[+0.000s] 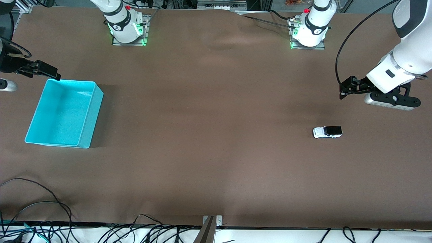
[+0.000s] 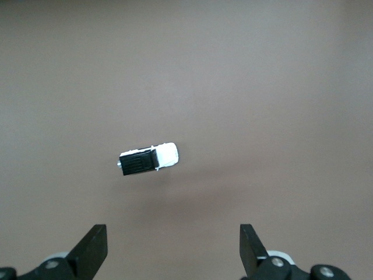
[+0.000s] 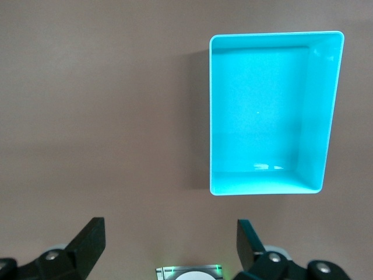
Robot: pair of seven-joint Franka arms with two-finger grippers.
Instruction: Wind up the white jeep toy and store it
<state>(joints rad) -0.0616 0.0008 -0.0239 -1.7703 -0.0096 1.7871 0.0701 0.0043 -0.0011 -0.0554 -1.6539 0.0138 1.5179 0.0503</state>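
Two grippers: left gripper (image 1: 343, 91) up over the left arm's end of the brown table (image 1: 216, 162), right gripper (image 1: 50, 72) beside the turquoise bin, fingers spread, nothing held.
Small white jeep toy with black roof (image 1: 327, 132): alone on bare table, near the left gripper.
Turquoise plastic bin (image 1: 88, 125): toward the right arm's end, well apart from the toy.
Table edge: black cables (image 1: 37, 216).

Small boxy white jeep toy (image 1: 327, 132), black roof; rectangular plain turquoise plastic bin (image 1: 88, 118); flat matte brown table (image 1: 209, 135); my fingers (image 2: 93, 248) black.

The front camera overlooks the whole table (image 1: 216, 135) from high; both wrist cameras look straight down at it.
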